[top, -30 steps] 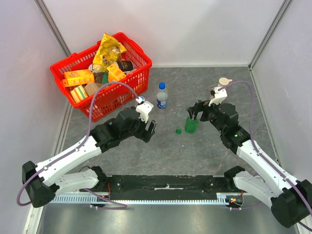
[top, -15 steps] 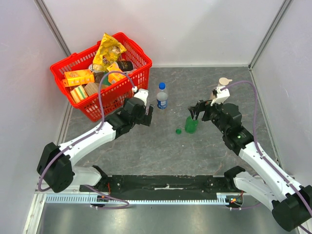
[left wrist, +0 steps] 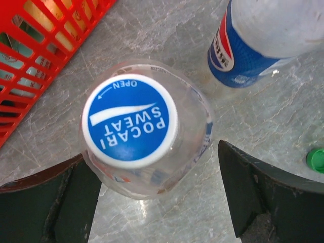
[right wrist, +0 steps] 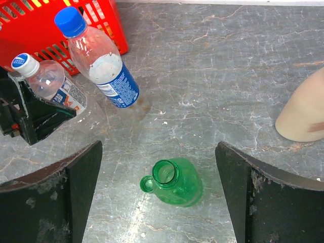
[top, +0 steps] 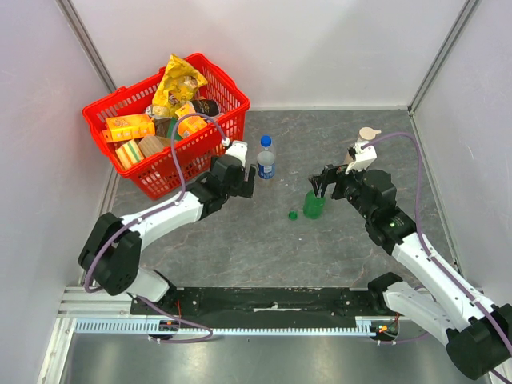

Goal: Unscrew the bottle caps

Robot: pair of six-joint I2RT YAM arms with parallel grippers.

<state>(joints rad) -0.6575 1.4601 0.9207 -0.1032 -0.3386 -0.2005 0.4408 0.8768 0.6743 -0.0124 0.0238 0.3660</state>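
From above, the red basket sits at the far left of the gray desk. Just right of the basket stands the cola bottle, and its blue cola cap is on. The left gripper is by the basket's near right corner, next to the cola bottle. Farther right of the basket stands the green bottle. The green cap lies on the desk just beside it, on the basket side. The right gripper hangs over the green bottle. Well right of the basket is a beige pump top.

The left wrist camera looks down on a clear bottle standing near the basket. Its blue Pocari cap is screwed on. The left gripper is wide open, with one finger on each side of this bottle, and it grips nothing.

The right wrist camera shows the right gripper wide open too, holding nothing. Below it the green bottle's mouth is open. Nearer the basket, the cola bottle and the clear bottle both have their blue caps on.
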